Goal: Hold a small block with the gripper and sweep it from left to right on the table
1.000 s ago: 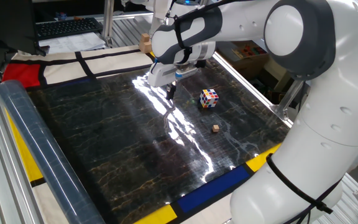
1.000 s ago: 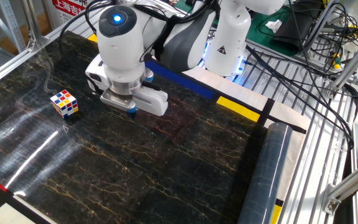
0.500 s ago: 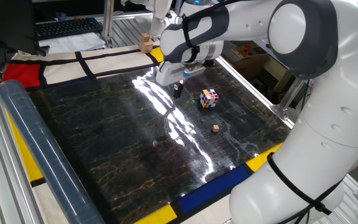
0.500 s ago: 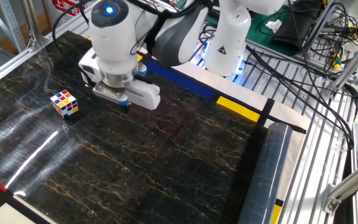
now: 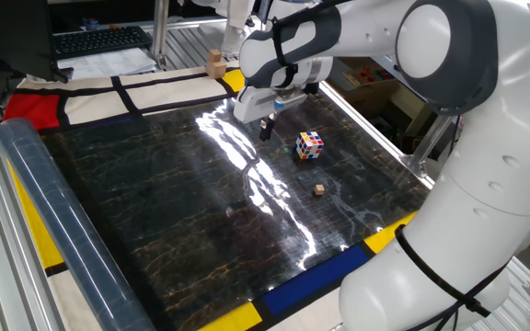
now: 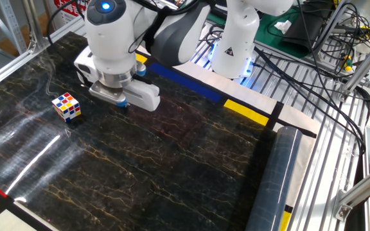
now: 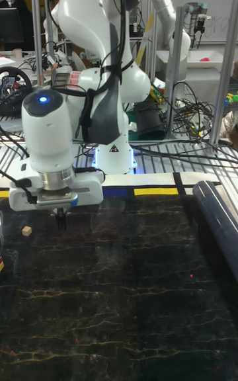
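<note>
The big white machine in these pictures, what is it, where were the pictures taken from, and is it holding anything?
It is a robot arm ending in a small dark gripper. Three fixed cameras show one moment: two from different sides of the table, one tall picture facing the arm. On the table lie a multicoloured puzzle cube and a tiny small block of wood. The gripper holds nothing; the block lies apart from it. Whether its fingers are open is unclear.

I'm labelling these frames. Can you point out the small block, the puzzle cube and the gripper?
small block (image 5: 319, 189): two fixed views, top face.
puzzle cube (image 5: 309, 145): two fixed views, centre.
gripper (image 5: 267, 131): all three fixed views, fingertips.
</note>
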Motion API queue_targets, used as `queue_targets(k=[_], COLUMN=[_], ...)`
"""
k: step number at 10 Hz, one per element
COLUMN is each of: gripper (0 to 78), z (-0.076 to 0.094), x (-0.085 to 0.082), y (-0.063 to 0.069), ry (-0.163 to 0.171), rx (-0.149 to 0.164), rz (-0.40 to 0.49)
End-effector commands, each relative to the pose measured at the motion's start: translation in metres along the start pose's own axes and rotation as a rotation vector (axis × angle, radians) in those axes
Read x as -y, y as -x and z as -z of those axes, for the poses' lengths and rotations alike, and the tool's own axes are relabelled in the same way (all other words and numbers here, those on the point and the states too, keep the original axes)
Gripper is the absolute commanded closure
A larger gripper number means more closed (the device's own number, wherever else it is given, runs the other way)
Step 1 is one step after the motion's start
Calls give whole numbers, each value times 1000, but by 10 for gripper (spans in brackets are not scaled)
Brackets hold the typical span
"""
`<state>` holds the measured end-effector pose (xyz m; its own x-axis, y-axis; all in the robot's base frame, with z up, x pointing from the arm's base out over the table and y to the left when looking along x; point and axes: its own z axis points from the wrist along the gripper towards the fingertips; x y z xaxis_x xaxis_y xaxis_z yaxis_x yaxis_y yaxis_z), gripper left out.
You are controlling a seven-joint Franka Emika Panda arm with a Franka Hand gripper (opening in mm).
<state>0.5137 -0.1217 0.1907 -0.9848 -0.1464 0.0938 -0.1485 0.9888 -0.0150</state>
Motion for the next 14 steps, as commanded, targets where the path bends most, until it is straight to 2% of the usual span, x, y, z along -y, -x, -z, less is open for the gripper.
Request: queue_targets(k=[1, 4, 8, 10, 11, 12, 13, 14], gripper=[776, 776, 776, 776, 776, 776, 776, 776], z=[5, 5, 5, 5, 0, -10, -14, -22], x=[7, 7, 7, 7, 15, 37, 49, 75], y=[3, 3, 3, 3, 0, -10, -14, -27], ry=[-1, 5, 4, 3, 2, -1, -1, -6], rx=[-2, -3, -20, -15, -9, -1, 0, 1], rz=[10, 10, -7, -24, -11, -2, 6, 2])
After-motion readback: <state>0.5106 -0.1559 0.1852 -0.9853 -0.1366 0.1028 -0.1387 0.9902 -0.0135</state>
